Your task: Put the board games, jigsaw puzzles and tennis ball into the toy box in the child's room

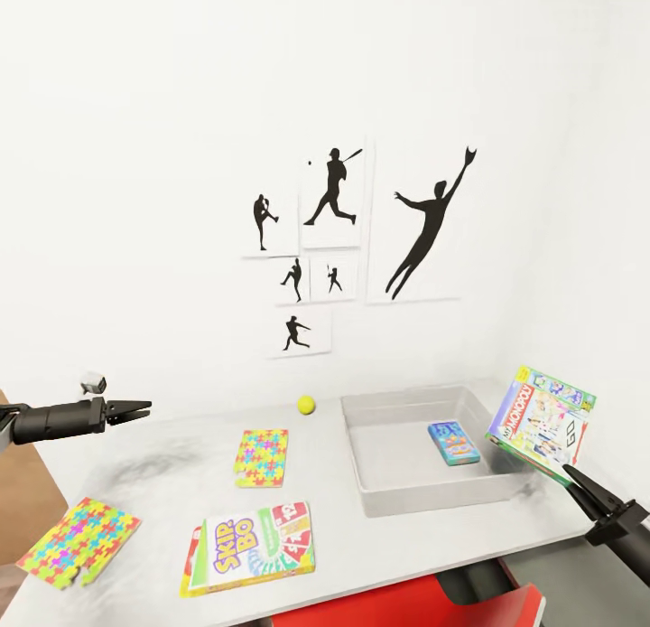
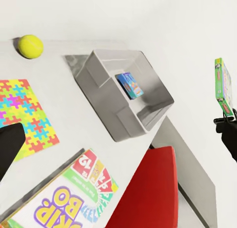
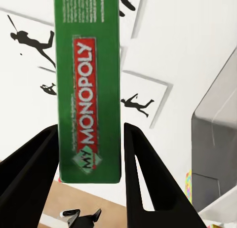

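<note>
My right hand (image 1: pixel 571 469) pinches the Monopoly box (image 1: pixel 542 417) beside the bin (image 1: pixel 424 496); my left hand (image 1: pixel 135 409) hovers spread, over the table (image 1: pixel 162 482).

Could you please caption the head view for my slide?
Right hand lifts Monopoly beside the toy box; ball waits.

Toy box (image 1: pixel 411 496) open above — one small box (image 1: pixel 452 444) inside; Monopoly box (image 1: pixel 542 417) overhangs right rim.

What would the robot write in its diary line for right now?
right gripper: holding Monopoly box beside toy box | left gripper: empty above table | tennis ball: on table
</note>
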